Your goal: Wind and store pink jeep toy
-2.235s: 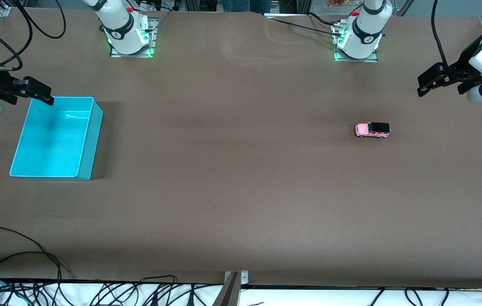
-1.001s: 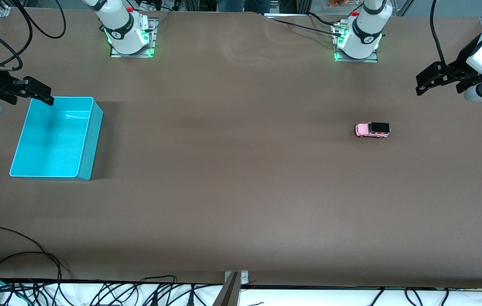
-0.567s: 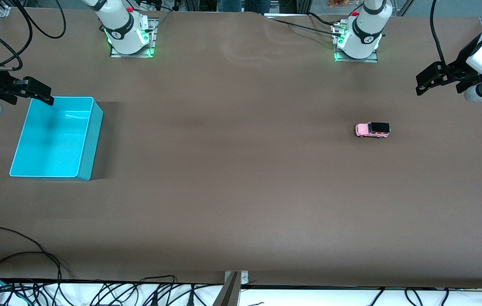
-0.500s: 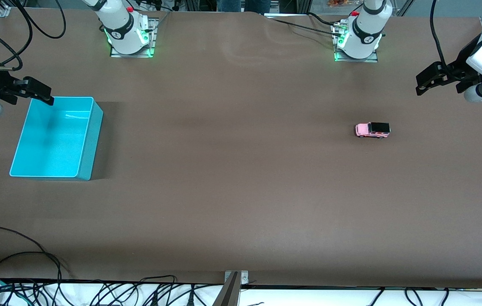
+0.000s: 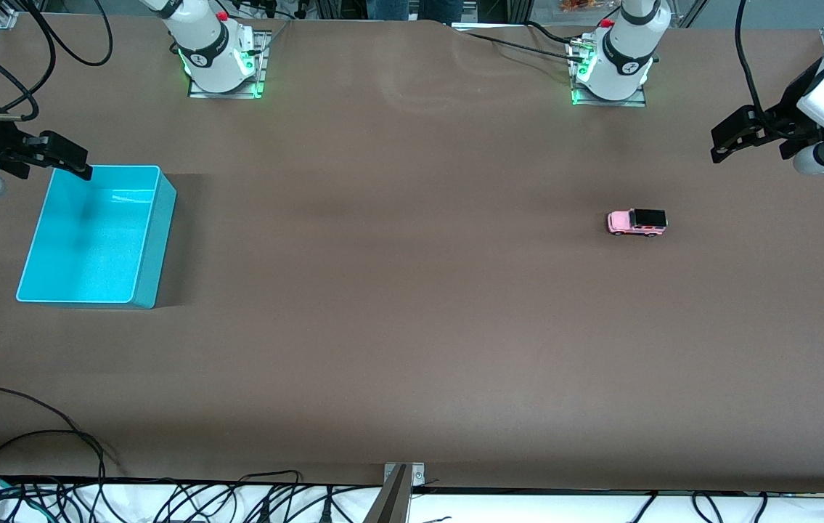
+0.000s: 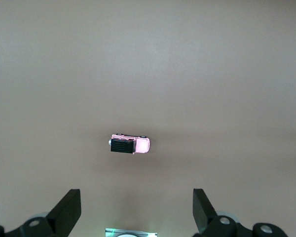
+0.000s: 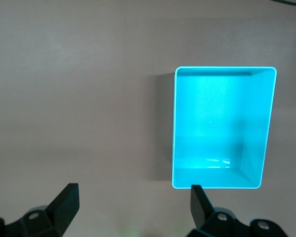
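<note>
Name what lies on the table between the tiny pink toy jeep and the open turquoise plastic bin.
Nothing: in the front view only bare brown table lies between the tiny pink toy jeep with its black roof and the open turquoise plastic bin.

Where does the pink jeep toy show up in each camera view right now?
Front view: pink jeep toy on the brown table, toward the left arm's end.
Left wrist view: jeep mid-picture, above the open left gripper.
Right wrist view: not in it.
Shared landmark: the brown table.
</note>
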Tool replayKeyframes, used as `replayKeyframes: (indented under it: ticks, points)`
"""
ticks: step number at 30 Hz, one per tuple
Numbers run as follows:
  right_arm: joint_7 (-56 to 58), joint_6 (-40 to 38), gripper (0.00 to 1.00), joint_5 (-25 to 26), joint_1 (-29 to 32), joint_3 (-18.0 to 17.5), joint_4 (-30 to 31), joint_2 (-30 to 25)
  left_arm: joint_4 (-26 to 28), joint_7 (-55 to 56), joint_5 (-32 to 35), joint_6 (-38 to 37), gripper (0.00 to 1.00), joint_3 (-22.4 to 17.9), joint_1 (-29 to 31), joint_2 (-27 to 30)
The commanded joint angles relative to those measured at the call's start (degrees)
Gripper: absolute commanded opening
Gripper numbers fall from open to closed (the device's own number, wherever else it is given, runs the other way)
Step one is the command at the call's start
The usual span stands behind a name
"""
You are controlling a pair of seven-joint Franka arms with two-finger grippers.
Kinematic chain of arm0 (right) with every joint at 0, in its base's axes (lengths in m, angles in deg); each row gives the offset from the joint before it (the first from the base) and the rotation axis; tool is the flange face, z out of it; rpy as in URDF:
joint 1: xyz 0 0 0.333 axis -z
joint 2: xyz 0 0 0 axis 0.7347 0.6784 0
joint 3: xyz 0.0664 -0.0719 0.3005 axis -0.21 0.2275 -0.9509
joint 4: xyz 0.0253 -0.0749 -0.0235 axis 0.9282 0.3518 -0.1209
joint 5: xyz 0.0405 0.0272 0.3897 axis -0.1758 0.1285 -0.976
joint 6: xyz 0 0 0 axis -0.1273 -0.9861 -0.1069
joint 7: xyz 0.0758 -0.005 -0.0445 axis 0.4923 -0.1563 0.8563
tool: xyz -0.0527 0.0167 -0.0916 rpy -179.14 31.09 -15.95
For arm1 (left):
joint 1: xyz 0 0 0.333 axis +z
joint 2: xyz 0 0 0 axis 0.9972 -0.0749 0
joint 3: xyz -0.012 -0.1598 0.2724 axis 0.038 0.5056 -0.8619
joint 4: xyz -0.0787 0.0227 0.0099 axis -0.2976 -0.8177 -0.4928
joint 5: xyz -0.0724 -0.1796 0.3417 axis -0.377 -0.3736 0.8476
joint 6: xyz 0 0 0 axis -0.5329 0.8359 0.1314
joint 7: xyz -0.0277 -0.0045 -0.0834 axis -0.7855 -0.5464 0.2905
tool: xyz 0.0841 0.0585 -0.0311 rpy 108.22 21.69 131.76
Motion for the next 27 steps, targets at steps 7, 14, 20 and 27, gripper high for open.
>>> replayKeyframes:
  ticks: [7,14,20,27]
  points:
    - [-0.47,0.43,1.00,-0.58,0.22,-0.01,0.05,-0.32,-0.14,0.32,0.70,-0.69,1.00,0.16,-0.17,0.63]
    - [-0.47,0.43,1.00,-0.58,0.13,-0.01,0.05,-0.32,-0.14,0.41,0.70,-0.69,1.00,0.25,-0.17,0.63]
    - [-0.47,0.43,1.00,-0.58,0.22,-0.01,0.05,-0.32,-0.14,0.41,0.70,-0.69,1.00,0.25,-0.26,0.54]
    - [-0.47,0.43,1.00,-0.58,0.13,-0.01,0.05,-0.32,-0.05,0.32,0.87,-0.69,1.00,-0.37,-0.08,0.19]
